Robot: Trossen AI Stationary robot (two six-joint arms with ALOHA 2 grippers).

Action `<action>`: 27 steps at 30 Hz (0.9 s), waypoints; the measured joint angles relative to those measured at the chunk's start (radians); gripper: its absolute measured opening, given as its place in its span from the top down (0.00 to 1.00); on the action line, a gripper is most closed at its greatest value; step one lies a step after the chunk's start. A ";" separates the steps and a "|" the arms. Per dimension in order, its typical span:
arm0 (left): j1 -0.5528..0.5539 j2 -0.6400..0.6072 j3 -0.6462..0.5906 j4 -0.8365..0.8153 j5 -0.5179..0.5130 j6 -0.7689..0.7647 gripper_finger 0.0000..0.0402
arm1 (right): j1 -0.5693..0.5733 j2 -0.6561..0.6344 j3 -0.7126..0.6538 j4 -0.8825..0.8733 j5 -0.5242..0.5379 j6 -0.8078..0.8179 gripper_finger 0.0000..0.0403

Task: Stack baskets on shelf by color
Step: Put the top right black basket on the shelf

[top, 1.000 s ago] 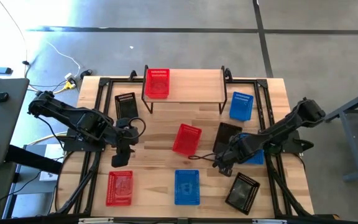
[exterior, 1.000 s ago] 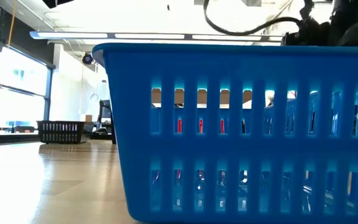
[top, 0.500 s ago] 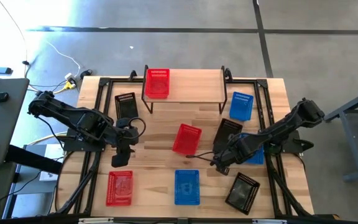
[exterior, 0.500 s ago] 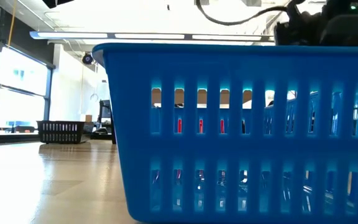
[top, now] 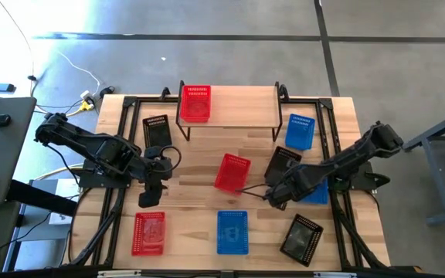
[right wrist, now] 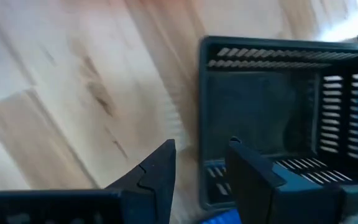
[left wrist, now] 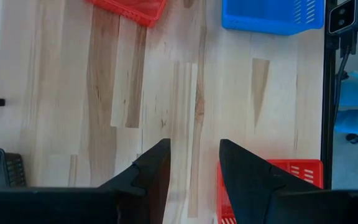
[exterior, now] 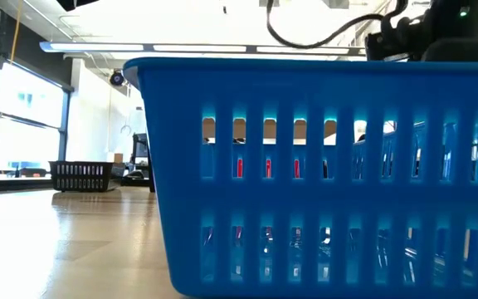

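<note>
We read this as the reach step: right gripper (top: 270, 198), fingers spread and empty, hovers beside a black basket (top: 282, 167) right of centre. Next we'd expect it to straddle the rim and close; left gripper (left wrist: 193, 163), fingers apart and empty, waits mid-left over the surface (top: 191, 170).

One red basket (top: 196, 103) on shelf (top: 242, 106)

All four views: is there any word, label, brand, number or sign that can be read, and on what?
None can be read in any view.
Baskets: plain mesh walls, no label visible.
Shelf: bare wood top, no marking.
Table: bare wood grain only.
Room behind, low view: no sign that can be read.
</note>
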 joint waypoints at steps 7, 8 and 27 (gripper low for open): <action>0.000 0.000 0.000 0.000 0.000 0.000 0.68 | -0.044 0.003 0.000 0.009 -0.034 -0.065 0.69; 0.000 0.000 0.000 0.000 0.000 0.000 0.68 | -0.047 0.003 -0.001 0.009 -0.034 -0.070 0.69; 0.000 0.000 0.000 0.000 -0.021 0.000 0.68 | -0.117 0.061 -0.002 0.048 -0.132 -0.168 0.69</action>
